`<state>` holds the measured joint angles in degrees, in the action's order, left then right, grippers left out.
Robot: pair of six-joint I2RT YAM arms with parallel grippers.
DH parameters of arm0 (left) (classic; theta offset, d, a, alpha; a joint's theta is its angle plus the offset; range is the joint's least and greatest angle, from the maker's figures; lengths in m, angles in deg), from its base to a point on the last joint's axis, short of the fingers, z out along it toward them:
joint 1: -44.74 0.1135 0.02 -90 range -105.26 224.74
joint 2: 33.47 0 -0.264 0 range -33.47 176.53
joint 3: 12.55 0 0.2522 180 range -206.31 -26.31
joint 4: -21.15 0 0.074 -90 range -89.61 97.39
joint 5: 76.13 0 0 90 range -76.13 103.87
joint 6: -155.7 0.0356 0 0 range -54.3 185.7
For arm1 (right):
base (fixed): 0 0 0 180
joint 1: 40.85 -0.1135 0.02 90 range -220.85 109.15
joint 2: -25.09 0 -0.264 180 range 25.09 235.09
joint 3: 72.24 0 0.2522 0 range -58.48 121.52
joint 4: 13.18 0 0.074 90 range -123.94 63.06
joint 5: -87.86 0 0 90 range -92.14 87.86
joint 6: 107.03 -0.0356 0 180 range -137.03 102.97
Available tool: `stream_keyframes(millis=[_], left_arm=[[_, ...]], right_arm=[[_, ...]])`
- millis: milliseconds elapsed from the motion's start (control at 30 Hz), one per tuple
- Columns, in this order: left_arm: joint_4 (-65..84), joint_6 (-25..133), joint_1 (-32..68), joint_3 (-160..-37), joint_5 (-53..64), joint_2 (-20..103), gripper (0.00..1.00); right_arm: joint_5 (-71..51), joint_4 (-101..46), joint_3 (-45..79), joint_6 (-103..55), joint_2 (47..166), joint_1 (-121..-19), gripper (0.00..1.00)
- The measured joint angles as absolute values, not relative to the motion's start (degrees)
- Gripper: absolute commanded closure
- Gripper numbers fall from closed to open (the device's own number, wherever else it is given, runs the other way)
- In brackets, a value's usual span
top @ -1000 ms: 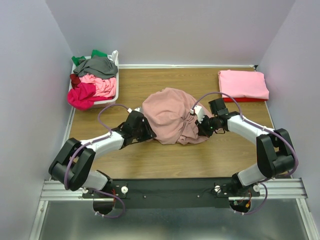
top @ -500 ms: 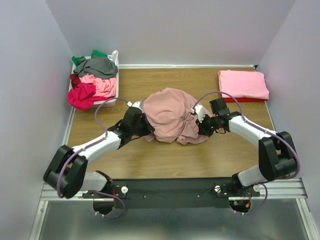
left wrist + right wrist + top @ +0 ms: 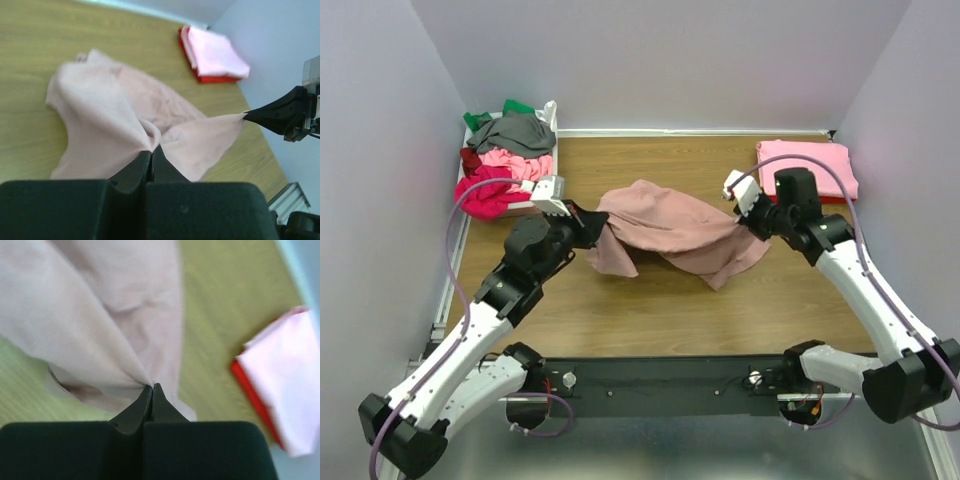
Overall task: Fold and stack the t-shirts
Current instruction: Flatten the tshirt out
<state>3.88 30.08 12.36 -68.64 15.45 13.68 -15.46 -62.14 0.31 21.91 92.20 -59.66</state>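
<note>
The dusty-pink t-shirt [image 3: 665, 228] hangs stretched between both grippers above the table's middle; its print does not show. My left gripper [image 3: 588, 222] is shut on its left edge, seen in the left wrist view [image 3: 151, 148] with the cloth [image 3: 105, 115] pinched. My right gripper [image 3: 745, 213] is shut on its right edge, also in the right wrist view [image 3: 152, 386] with cloth [image 3: 90, 315] fanning out. A folded bright pink t-shirt [image 3: 807, 167] lies on a red one [image 3: 790, 199] at the back right.
A white bin [image 3: 550, 185] at the back left holds loose grey [image 3: 515, 131], green [image 3: 517, 106], pink [image 3: 520, 170] and red [image 3: 485, 190] t-shirts. Purple walls close in the left, back and right sides. The arm bases stand on the rail at the near edge.
Both grippers have risen and moved apart, lifting the dusty-pink t-shirt from a bunched heap on the table into a stretched, sagging span. The left arm swung back toward the bin.
</note>
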Motion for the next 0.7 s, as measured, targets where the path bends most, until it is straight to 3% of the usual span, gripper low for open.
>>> stream_keyframes(millis=[367, 700], left_arm=[[3.73, 35.88, 12.36, -79.44, 17.86, 6.45, 1.0], [5.1, 39.81, 12.36, -92.31, 8.89, 8.28, 1.0]], right_arm=[[-13.85, -71.56, 20.46, 22.13, 89.91, -56.86, 1.0], [-35.57, -84.11, 42.73, 27.2, 90.04, -49.14, 0.99]])
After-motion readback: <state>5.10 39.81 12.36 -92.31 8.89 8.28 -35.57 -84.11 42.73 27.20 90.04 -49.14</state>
